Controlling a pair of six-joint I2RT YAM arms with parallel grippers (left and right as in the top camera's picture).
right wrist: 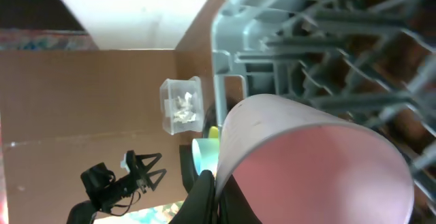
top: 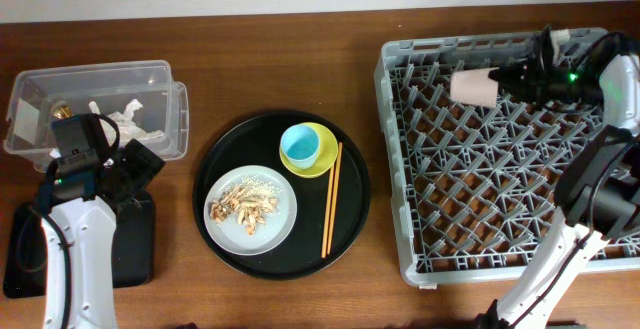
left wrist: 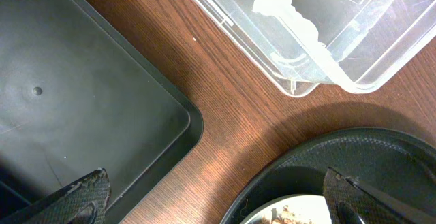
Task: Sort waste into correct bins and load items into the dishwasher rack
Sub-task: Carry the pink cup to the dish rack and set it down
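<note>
My right gripper point(top: 507, 77) is shut on the rim of the small pink cup point(top: 474, 86), holding it on its side over the far left corner of the grey dishwasher rack point(top: 400, 169). The right wrist view shows the pink cup point(right wrist: 306, 156) pinched between the fingers point(right wrist: 219, 186). My left gripper point(top: 138, 166) is open and empty between the shallow black tray point(top: 130, 244) and the clear tub point(top: 170, 119), which holds crumpled white paper point(top: 125, 114). The plate point(top: 280, 219) carries tan food scraps point(top: 248, 204). The light-blue cup point(top: 299, 145) sits in the yellow-green bowl point(top: 322, 161). The chopsticks point(top: 331, 199) lie beside them.
The plate, bowl and chopsticks rest on a large round black tray point(top: 215, 169) at the table's middle. In the left wrist view the open fingers point(left wrist: 221, 203) span the black tray's corner point(left wrist: 163, 115), bare wood and the round tray's rim point(left wrist: 354, 142). The tub's corner point(left wrist: 306, 74) is above.
</note>
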